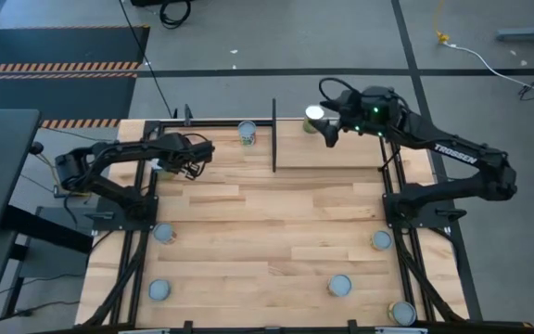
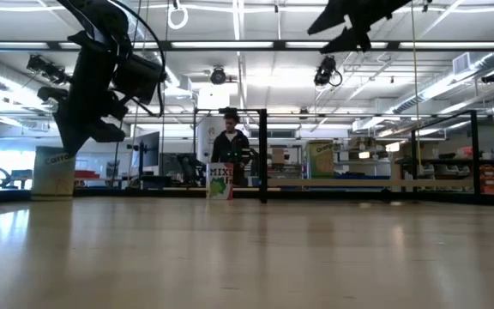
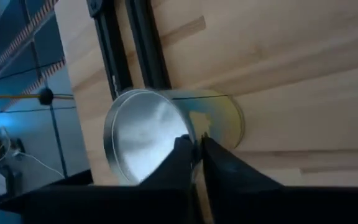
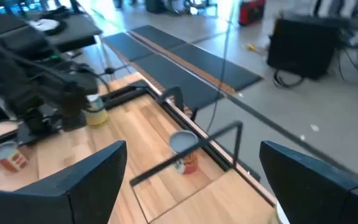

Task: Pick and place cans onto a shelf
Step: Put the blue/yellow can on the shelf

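My left gripper (image 1: 171, 164) (image 3: 197, 149) is shut on a can (image 3: 142, 134) with a silvery lid and a yellowish side, near the table's far left edge. My right gripper (image 1: 327, 130) (image 4: 192, 149) is open, high above the far left corner of the light-wood shelf (image 1: 341, 153). A can with a bright lid (image 1: 315, 116) shows just beside it, and the fingers stand apart from it. Another can (image 1: 247, 133) (image 4: 182, 152) stands on its base on the table, left of the shelf's black upright (image 1: 273, 134). My left gripper pinches the can's top rim (image 3: 191, 127) between its two fingers, one over the lid and one on the side wall. The fingers come from above, slanting down. In the low view the can (image 2: 54, 172) hangs upright under the fingers, its base about level with the tabletop. Whether it is lifted clear I cannot tell.
Several more cans stand on the plank table: two near the left edge (image 1: 162, 232) (image 1: 159, 290) and three toward the near right (image 1: 340, 285) (image 1: 381, 240) (image 1: 402, 313). Black frame rails run along the table's edges (image 1: 137, 269). A person (image 2: 230, 142) stands beyond the far edge.
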Motion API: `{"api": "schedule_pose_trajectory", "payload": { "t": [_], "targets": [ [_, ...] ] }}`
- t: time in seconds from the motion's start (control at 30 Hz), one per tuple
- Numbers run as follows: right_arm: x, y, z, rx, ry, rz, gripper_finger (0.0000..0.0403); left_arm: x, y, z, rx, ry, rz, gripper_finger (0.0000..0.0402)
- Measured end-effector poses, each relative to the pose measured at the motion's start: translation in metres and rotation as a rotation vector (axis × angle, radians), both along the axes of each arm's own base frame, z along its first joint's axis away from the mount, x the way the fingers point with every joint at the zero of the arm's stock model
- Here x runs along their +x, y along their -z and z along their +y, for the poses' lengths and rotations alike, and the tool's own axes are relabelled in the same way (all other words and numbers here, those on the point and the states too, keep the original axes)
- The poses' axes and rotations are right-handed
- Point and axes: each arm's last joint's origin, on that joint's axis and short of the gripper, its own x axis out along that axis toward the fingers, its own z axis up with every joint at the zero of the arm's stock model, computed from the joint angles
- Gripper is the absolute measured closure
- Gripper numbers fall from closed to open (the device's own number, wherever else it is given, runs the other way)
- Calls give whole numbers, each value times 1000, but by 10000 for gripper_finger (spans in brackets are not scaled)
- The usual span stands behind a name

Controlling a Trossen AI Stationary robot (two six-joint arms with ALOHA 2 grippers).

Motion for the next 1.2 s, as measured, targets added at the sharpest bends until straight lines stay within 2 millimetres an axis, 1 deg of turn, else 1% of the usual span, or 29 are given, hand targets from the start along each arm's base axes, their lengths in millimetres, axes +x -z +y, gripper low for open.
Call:
{"api": "schedule_pose_trajectory", "payload": {
  "t": [0.1, 0.17, 0.23, 0.33, 0.43, 0.53, 0.6, 0.7, 0.77, 0.83, 0.9, 0.97, 1.07, 1.2],
  "targets": [
    [1, -2, 9, -33, -44, 7, 34, 4, 0, -5, -2, 25, -10, 389],
    [2, -4, 17, -19, -81, -7, 38, 8, -2, -11, -24, 49, -22, 389],
    [3, -9, 30, -1, -125, -59, 44, 15, -7, -21, -52, 78, -45, 394],
    [5, -18, 55, 13, -184, -143, 54, 31, -23, -40, -42, 156, -97, 398],
    [9, -20, 81, 42, -218, -175, 62, 49, -42, -63, -27, 250, -187, 399],
    [17, -18, 109, 69, -250, -183, 66, 64, -59, -93, -40, 345, -313, 400],
    [24, -13, 130, 91, -296, -170, 66, 73, -69, -114, -51, 421, -402, 400],
    [36, -2, 163, 104, -368, -136, 66, 84, -76, -147, -68, 545, -534, 401],
    [42, 8, 184, 105, -403, -100, 66, 92, -74, -169, -97, 615, -619, 401],
    [48, 18, 202, 102, -445, -57, 66, 102, -68, -189, -136, 672, -676, 401],
    [54, 28, 216, 75, -491, -12, 66, 112, -56, -208, -176, 733, -694, 401],
    [58, 39, 228, 19, -546, 43, 66, 123, -43, -223, -199, 778, -668, 401],
    [65, 54, 241, -65, -619, 126, 66, 143, -32, -240, -198, 851, -601, 401],
    [76, 72, 249, -122, -644, 198, 67, 170, -26, -254, -184, 957, -520, 399]
  ]
}}
